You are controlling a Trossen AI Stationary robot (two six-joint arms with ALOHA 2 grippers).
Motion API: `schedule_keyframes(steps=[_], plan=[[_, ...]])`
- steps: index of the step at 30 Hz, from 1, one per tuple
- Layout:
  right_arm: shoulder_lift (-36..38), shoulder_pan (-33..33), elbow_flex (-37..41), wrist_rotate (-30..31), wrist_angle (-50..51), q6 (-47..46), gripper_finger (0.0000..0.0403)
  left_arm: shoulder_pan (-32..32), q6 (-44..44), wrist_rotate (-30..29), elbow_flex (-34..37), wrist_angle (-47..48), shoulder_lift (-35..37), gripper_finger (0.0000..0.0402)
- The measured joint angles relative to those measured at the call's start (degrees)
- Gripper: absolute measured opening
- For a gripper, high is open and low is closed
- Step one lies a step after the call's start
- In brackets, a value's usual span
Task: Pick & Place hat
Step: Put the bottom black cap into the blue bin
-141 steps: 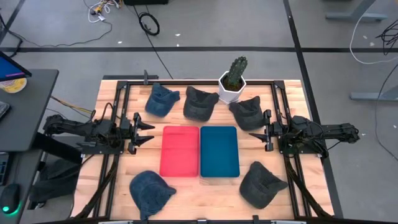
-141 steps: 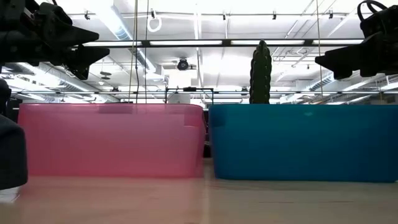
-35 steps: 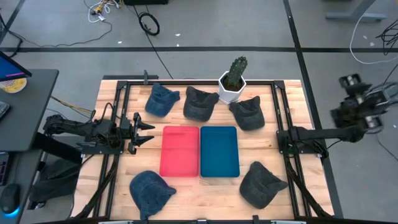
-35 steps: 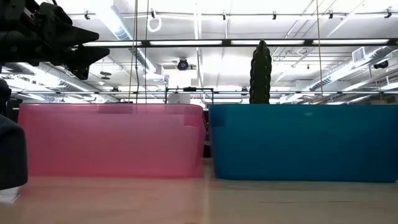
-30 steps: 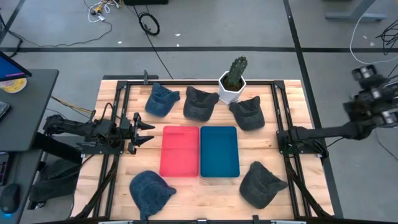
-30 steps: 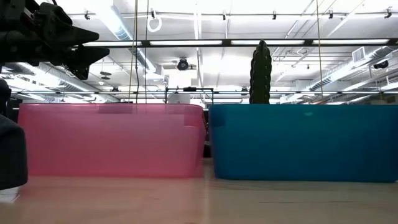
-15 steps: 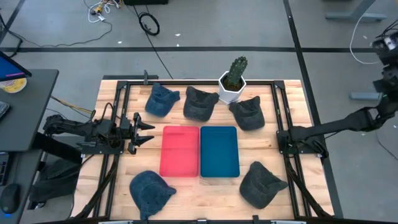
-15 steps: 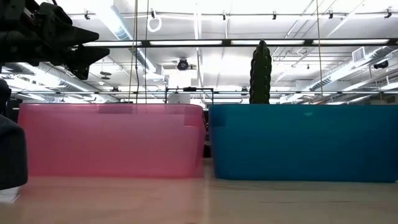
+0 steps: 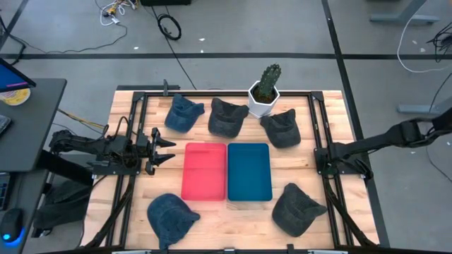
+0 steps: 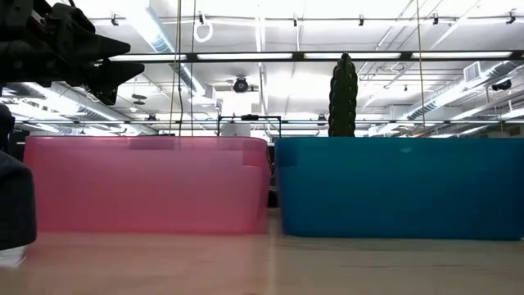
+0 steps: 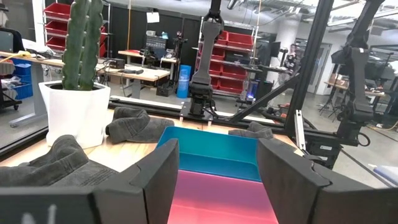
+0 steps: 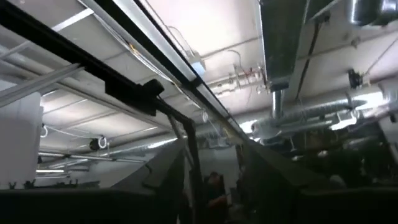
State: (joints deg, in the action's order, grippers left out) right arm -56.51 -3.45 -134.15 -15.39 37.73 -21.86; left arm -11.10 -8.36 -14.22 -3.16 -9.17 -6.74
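Observation:
Several hats lie crown-up on the wooden table: a blue hat [image 9: 183, 113], two dark grey hats [image 9: 227, 116] [image 9: 282, 128] along the far side, another blue hat [image 9: 171, 217] and a dark grey hat [image 9: 296, 209] near the front. My left gripper [image 9: 166, 148] [image 11: 217, 180] stands open and level at the table's left, pointing at the red bin, with nothing between its fingers. My right gripper [image 12: 212, 163] is open and points up at the ceiling. It is out of the high view, where only its arm [image 9: 381, 141] shows, reaching past the table's right edge.
A red bin [image 9: 205, 171] and a blue bin [image 9: 249, 171] stand side by side at the table's middle. A cactus in a white pot [image 9: 265, 92] stands at the far edge between the grey hats. Black rails [image 9: 138, 141] run along the table's left and right sides.
My right arm has swung up and away past the table's right edge. Its gripper has tipped upward and left the high view, and nothing shows in it.

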Motion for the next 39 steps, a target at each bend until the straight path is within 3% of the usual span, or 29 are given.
schedule_keyframes(steps=[15,28,39], plan=[[-2.3,-6.43,-0.85,-17.62,19.51,-19.86,0.0168,0.0,0.0,0.01,0.0,0.03,0.0,0.022],[-2.34,-12.6,-0.82,-17.61,42.75,-27.2,0.0168,0.0,0.0,0.0,0.0,0.03,0.0,0.022],[-2.62,-16.1,3.32,-18.34,52.11,-21.99,0.0168,-0.02,0.0,0.0,0.0,0.03,0.0,0.022]])
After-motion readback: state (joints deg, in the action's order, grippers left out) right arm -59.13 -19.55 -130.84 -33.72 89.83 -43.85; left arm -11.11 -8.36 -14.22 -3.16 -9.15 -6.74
